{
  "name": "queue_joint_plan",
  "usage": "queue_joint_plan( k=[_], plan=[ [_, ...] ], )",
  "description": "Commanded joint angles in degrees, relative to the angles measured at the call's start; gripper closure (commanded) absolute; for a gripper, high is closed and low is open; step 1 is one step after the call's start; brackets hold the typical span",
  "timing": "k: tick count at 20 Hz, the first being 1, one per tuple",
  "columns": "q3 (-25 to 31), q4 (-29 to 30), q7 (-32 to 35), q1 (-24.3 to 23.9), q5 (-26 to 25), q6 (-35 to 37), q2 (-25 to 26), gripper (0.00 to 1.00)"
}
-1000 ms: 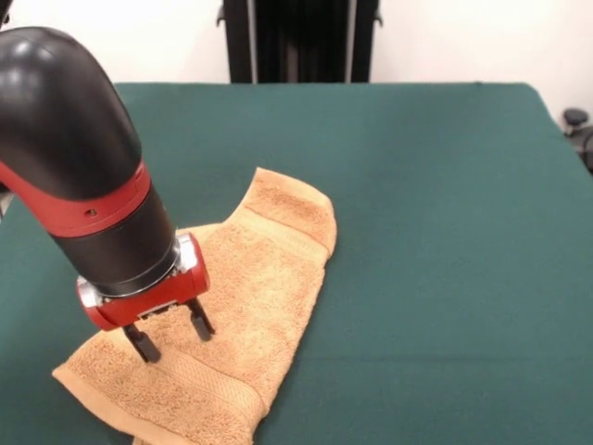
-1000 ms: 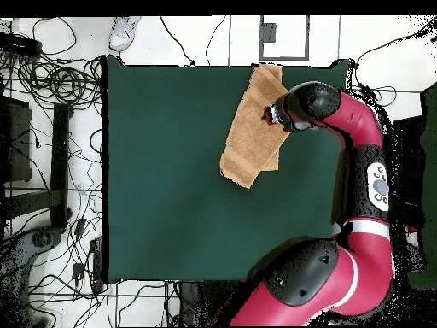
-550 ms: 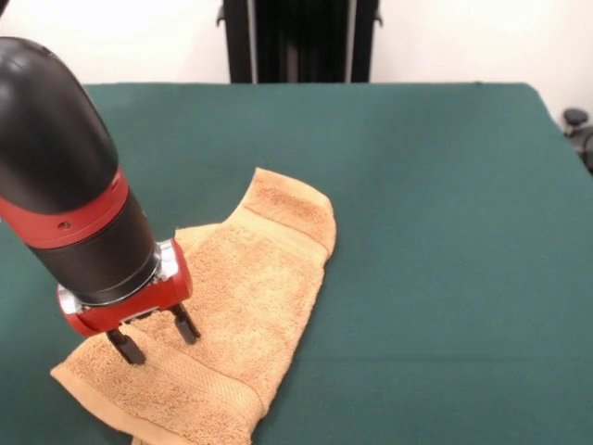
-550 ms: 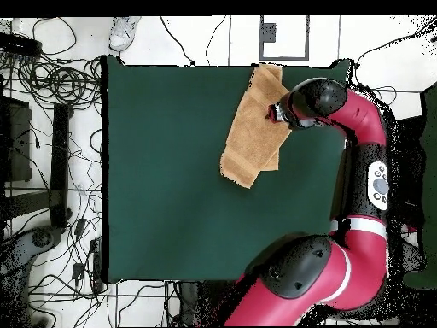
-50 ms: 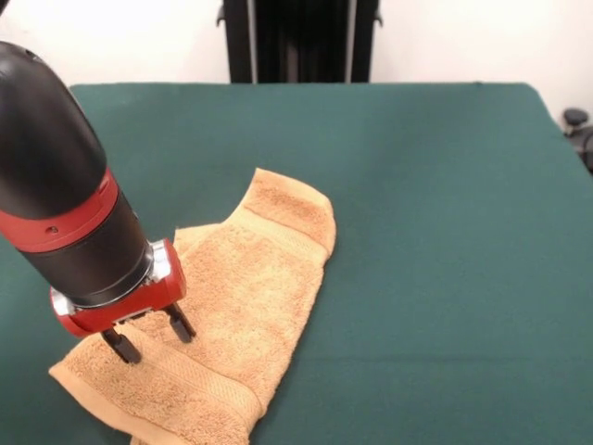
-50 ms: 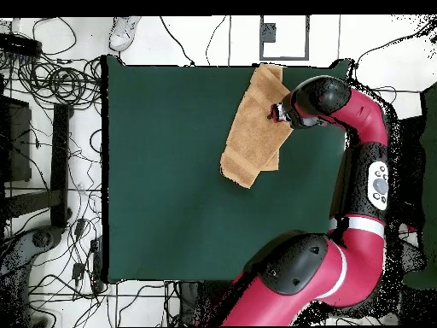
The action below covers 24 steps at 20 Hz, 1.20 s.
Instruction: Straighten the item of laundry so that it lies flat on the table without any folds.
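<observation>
The gripper [image 5: 148, 336] hangs with fingers parted over the folded towel [image 5: 236, 311], which looks soft and limp, best pinched at a loose corner of the upper layer

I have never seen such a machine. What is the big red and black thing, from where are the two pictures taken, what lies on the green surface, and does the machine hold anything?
The red and black thing is a robot arm. At its end sits its hand, two thin dark fingers standing apart, so it is open and holds nothing. One picture is taken from across the table, facing the robot; the other looks straight down from above, where the whole curved arm shows along the right side. The green surface is a table covered in cloth. On it lies one tan-orange towel, folded over itself, so it is not yet flat. The fingertips point down at the towel near its left edge in the front picture; whether they touch it, I cannot tell. Around the table, cables lie on the floor.
</observation>
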Motion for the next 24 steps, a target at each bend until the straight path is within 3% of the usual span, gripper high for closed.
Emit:
queue_joint_plan(
  k=[1, 8, 24],
  plan=[
    [0.8, 0.9, -8.1, 1.5, -2.7, 4.7, 2.0, 0.0],
    [0.4, 1.0, -8.6, 1.1, -2.8, 6.3, 0.8, 0.0],
    [3.0, -10.2, -9.5, 3.1, -5.4, 12.8, 5.0, 0.0]
  ],
)
